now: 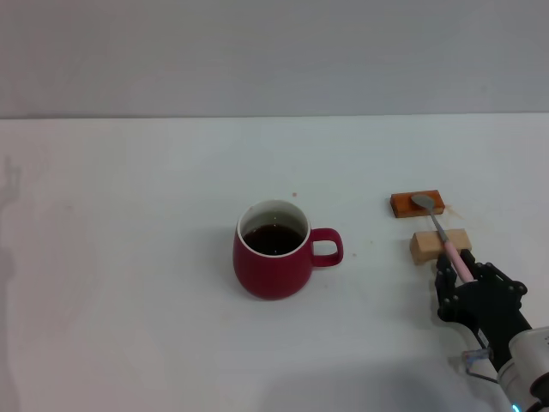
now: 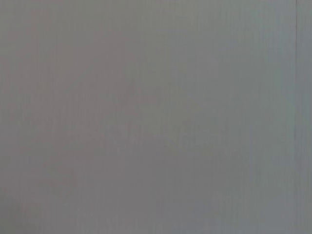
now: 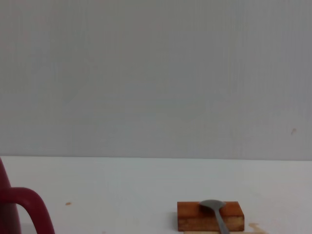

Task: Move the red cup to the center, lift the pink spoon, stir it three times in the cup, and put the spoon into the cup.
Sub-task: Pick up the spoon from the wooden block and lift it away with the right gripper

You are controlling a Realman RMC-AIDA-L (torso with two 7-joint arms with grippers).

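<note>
Here, in the head view, a white table [image 1: 129, 300] is seen under a grey wall, with the cup [image 1: 272, 259] standing upright near the middle, dark liquid inside it and its handle turned toward the robot's right. Well apart from it on that side, two wooden blocks are laid one behind the other: an orange block [image 1: 417, 204] farther from the robot and a pale block [image 1: 440, 245] nearer. The spoon [image 1: 443, 234] is bridged across them, its grey bowl resting on the orange block and its neck crossing the pale one, the pink handle running on toward the robot. The right gripper [image 1: 461, 273] is placed at the near end of that handle, just behind the pale block, with a black finger seen on either side of the pink shaft; whether the handle is actually pinched cannot be told. Nothing is set between the cup and the blocks except a few small specks on the table. The left gripper is not seen in this view. In the left wrist view, only a plain grey surface is shown. In the right wrist view, the orange block [image 3: 210, 216] is seen with the spoon's bowl [image 3: 212, 205] lying on it, and the cup's handle [image 3: 29, 207] is cut by the edge of the picture; no fingers are shown.
</note>
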